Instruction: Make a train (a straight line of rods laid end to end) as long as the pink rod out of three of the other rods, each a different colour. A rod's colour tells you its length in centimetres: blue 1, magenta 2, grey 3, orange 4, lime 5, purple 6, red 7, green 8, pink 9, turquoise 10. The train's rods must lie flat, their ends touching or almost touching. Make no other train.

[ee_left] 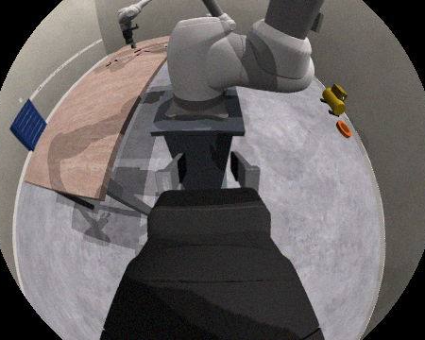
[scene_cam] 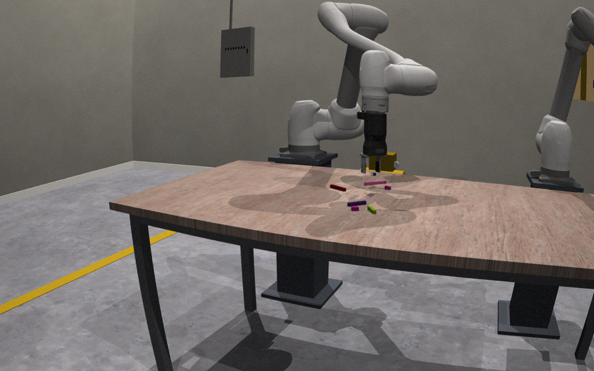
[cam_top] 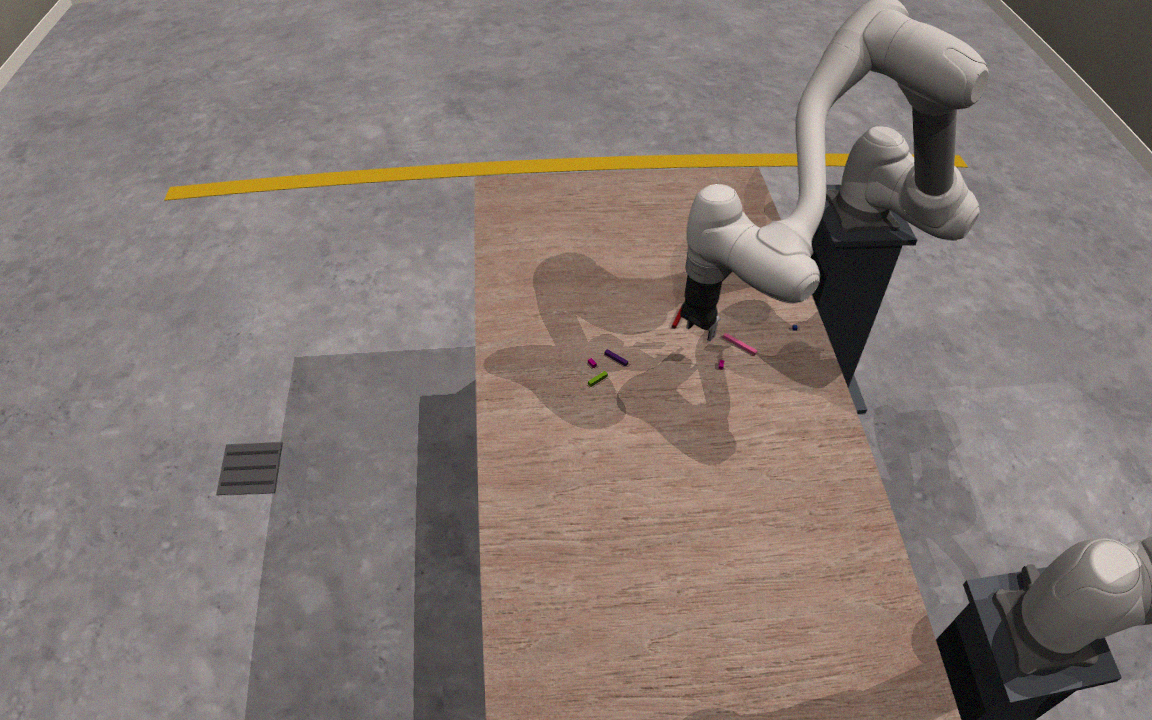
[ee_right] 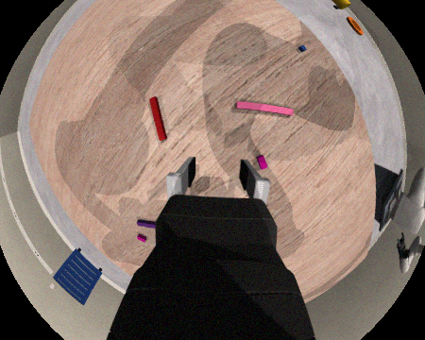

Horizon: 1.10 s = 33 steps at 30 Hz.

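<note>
The pink rod (cam_top: pixel 739 344) (scene_cam: pixel 375 183) (ee_right: pixel 264 109) lies on the table with a magenta rod (cam_top: pixel 721 364) (scene_cam: pixel 387 187) (ee_right: pixel 263 161) near it. A red rod (cam_top: pixel 677 317) (scene_cam: pixel 337 187) (ee_right: pixel 158 118), a blue rod (cam_top: pixel 795 327) (scene_cam: pixel 374 174) (ee_right: pixel 302 48), a purple rod (cam_top: pixel 616 357) (scene_cam: pixel 357 203) (ee_right: pixel 146 224), a second magenta rod (cam_top: pixel 592 362) (scene_cam: pixel 355 208) (ee_right: pixel 142 238) and a lime rod (cam_top: pixel 598 378) (scene_cam: pixel 372 209) lie apart. My right gripper (scene_cam: pixel 370 171) (ee_right: pixel 217 167) is open and empty above the table. My left gripper (ee_left: pixel 208 161) is open and empty, away from the table. The lime rod is hidden in the right wrist view.
The wooden table (cam_top: pixel 687 537) (scene_cam: pixel 497 221) bears all the rods. The left arm's pedestal (cam_top: pixel 1036 644) (scene_cam: pixel 534 295) stands beside its long edge, as does the right arm's pedestal (cam_top: pixel 857 295) (scene_cam: pixel 301 272).
</note>
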Tool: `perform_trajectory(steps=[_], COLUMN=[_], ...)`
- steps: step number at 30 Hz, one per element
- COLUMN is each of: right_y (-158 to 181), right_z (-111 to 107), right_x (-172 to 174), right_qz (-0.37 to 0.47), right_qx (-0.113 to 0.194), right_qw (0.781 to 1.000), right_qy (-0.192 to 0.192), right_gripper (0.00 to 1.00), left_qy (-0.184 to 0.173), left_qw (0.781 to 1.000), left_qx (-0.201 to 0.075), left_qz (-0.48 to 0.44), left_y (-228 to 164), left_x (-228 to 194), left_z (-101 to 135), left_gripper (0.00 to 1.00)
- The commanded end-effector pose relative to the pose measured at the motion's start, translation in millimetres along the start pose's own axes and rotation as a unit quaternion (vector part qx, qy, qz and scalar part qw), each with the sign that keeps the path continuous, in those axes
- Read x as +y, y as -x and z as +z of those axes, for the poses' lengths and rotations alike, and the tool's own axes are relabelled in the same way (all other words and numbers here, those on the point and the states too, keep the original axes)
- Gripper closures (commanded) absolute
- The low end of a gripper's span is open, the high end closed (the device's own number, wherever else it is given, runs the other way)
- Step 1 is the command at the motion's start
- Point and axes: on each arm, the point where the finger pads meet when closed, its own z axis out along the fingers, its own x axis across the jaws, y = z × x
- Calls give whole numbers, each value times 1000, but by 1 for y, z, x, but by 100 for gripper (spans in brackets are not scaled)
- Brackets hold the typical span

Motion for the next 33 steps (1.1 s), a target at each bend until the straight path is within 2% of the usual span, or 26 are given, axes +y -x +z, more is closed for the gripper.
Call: perform_trajectory(steps=[1,7,14,16,24,31,33], right_y=[0,2,8,8,17,22,22], right_z=[-1,-1,-1,-1,-1,-1,-1], right_x=[0,0,1,1,4,8,8], right_qz=[-4,-40,-144,-144,-307,-430,-430], right_qx=[0,0,0,0,0,0,0], right_qw=[1000,999,990,990,952,903,903], right_qy=[1,1,1,1,1,1,1], right_gripper=[0,0,0,0,0,0,0], left_qy=[1,1,1,1,1,1,1], left_qw=[1000,1000,1000,1000,1000,1000,1000], left_qx=[0,0,0,0,0,0,0], left_qz=[0,0,0,0,0,0,0], left_y=[0,0,0,0,0,0,0], left_x=[0,0,0,0,0,0,0], left_z=[-1,-1,-1,-1,-1,-1,-1], left_gripper=[0,0,0,0,0,0,0])
